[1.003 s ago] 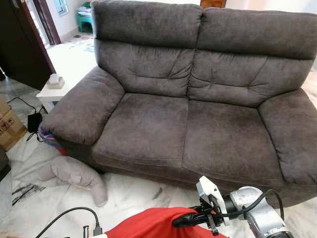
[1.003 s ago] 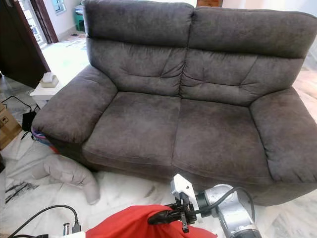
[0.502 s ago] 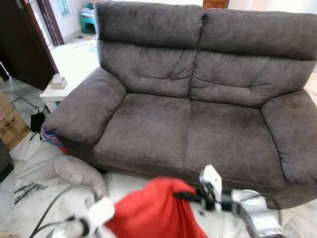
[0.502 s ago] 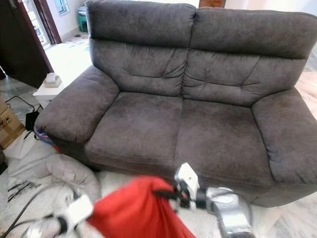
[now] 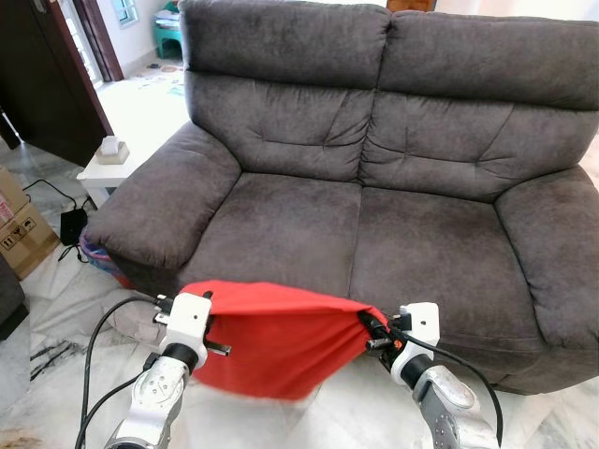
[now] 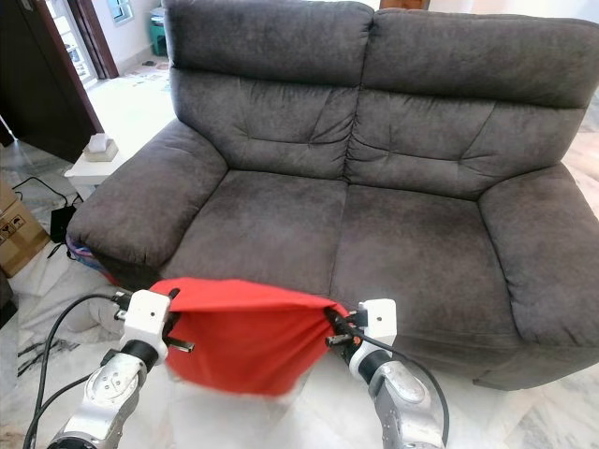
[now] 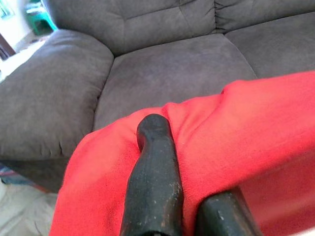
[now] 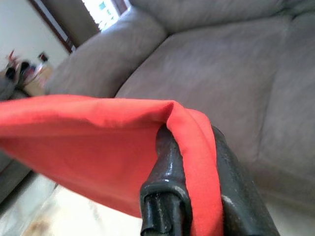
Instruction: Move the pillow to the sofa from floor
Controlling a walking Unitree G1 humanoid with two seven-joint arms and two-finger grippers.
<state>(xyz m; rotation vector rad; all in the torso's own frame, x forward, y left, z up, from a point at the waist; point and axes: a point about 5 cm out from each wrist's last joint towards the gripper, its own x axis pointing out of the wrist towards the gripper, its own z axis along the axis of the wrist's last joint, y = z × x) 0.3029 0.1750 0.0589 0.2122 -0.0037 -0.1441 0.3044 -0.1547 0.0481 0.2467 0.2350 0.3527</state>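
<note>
Red cloth point(image 5: 276, 341) hanging stretched in the air between both grippers, just in front of the grey sofa point(image 5: 374, 187) and above the marble floor point(image 5: 56, 309). Left gripper point(image 7: 170, 189) pinching one upper corner, right gripper point(image 8: 189, 172) clamped on the other, red fabric caught between its fingers. To the left, a small white surface point(image 5: 108, 168) beside the sofa arm.

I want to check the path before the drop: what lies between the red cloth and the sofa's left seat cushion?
Nothing: in the left eye view the red cloth, held by both end effectors, hangs before the sofa's front edge, and the left seat cushion behind it is bare.
</note>
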